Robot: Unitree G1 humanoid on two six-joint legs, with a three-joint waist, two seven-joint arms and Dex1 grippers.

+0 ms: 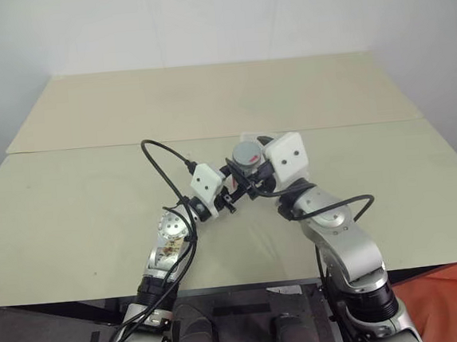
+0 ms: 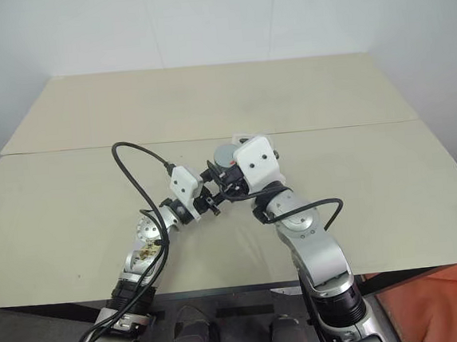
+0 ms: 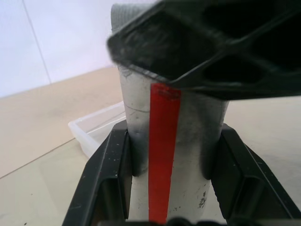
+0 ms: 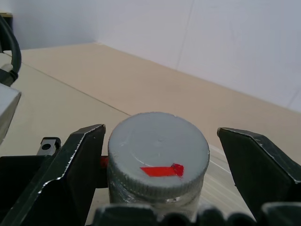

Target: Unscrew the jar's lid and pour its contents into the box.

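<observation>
- The left pincer [image 3: 169, 188] is clamped on the jar [image 3: 171, 141], one black finger [image 3: 110, 179] pressed against each side of the body, holding it upright above the table [image 1: 72, 209].
- The right pincer [image 4: 160, 155] sits at the top of the jar with its fingers [image 4: 80, 160] spread either side of the lid [image 4: 157, 146]; one finger lies close beside the rim, the other stands apart from it with a gap showing, so it is open around the lid and not gripping it.
- The lid is on the jar: a round grey cap with a ribbed edge and a small red mark [image 4: 162, 170] on its flat top.
- A red stripe [image 3: 162, 155] runs down the silver-grey side of the jar; no writing or brand can be read on it.
- In the left wrist view the right pincer's black finger [image 3: 211, 47] crosses in front of the jar's upper part and hides the lid.
- The box [image 3: 96, 129], clear plastic with low walls, lies on the table just behind the jar; in the head views one corner [image 1: 251, 137] shows past the right arm's white block [image 1: 286, 156].
- What lies inside the jar or the box cannot be told.
- A black cable [image 1: 165, 172] loops up from the left arm over the table.
- The table is pale beige, with a seam [image 1: 90, 148] across it, and a white wall [image 1: 215, 20] rises behind.
</observation>
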